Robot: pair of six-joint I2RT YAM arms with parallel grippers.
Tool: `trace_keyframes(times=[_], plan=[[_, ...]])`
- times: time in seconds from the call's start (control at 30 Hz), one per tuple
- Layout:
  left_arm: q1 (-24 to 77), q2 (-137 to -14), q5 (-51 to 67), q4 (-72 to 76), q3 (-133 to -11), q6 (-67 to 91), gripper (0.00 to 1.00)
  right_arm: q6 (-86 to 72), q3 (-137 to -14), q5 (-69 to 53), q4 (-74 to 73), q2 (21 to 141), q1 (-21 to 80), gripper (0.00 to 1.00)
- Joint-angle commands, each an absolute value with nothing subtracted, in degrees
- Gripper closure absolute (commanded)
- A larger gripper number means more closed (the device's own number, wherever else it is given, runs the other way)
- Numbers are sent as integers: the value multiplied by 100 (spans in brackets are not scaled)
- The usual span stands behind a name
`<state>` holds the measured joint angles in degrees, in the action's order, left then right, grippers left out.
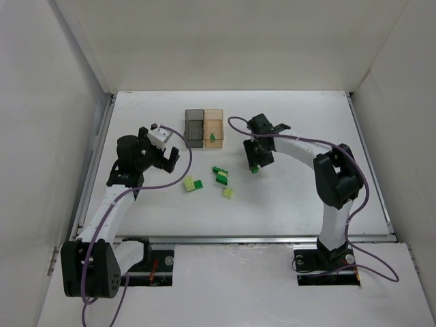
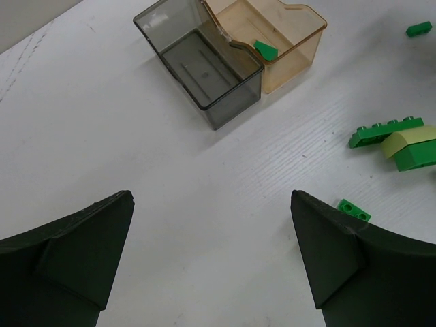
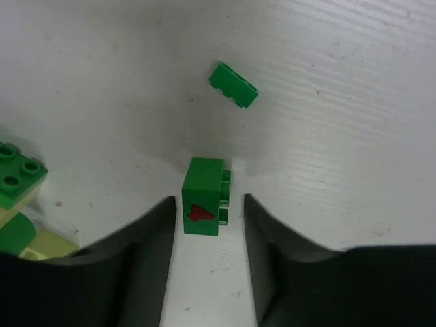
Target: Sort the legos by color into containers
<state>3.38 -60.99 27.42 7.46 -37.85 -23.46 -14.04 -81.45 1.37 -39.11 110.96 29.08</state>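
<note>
The smoky grey container (image 1: pixel 194 127) and the amber container (image 1: pixel 214 126) stand side by side at the back of the table. One green piece (image 2: pixel 266 49) lies in the amber container (image 2: pixel 294 60); the grey container (image 2: pixel 235 102) holds nothing. My right gripper (image 3: pixel 209 201) is closing and points down. A green lego with a red mark (image 3: pixel 203 197) sits on the table between its fingers, with a gap on each side. Another green lego (image 3: pixel 233 84) lies just beyond. My left gripper (image 2: pixel 211 252) is wide open over bare table, nothing in it.
Loose legos lie in mid-table: a green and pale cluster (image 1: pixel 221 175), a pale one (image 1: pixel 228 193), and a pale and green pair (image 1: pixel 193 184) nearer my left arm. A small green lego (image 2: pixel 354 210) lies by my left gripper's right finger. White walls enclose the table.
</note>
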Motion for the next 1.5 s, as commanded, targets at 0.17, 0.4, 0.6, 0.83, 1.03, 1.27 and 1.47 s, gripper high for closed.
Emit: trace_keyframes(times=[0.17, 0.4, 0.6, 0.83, 1.03, 1.27, 1.47], plan=[[343, -6047, 2979, 703, -3744, -2522, 0, -1258, -8463, 149, -3699, 11136, 3005, 100], [343, -6047, 3084, 756, -3691, -2575, 0, -659, -9130, -606, -3157, 10670, 3349, 100], [343, -6047, 3085, 756, -3691, -2575, 0, -1414, -10615, -117, -2496, 11617, 3349, 100], [343, -5994, 3085, 756, -3691, -2628, 0, -1468, -12594, -175, -3242, 13060, 3349, 63], [343, -5941, 3032, 756, -3639, -2628, 0, -1337, -12543, -176, -3253, 12877, 3349, 14], [343, -5994, 3085, 756, -3639, -2628, 0, -845, -11551, -167, -2936, 11691, 3296, 12], [343, -5994, 3085, 756, -3586, -2681, 0, 339, -10100, -1027, -3583, 11303, 2532, 15]])
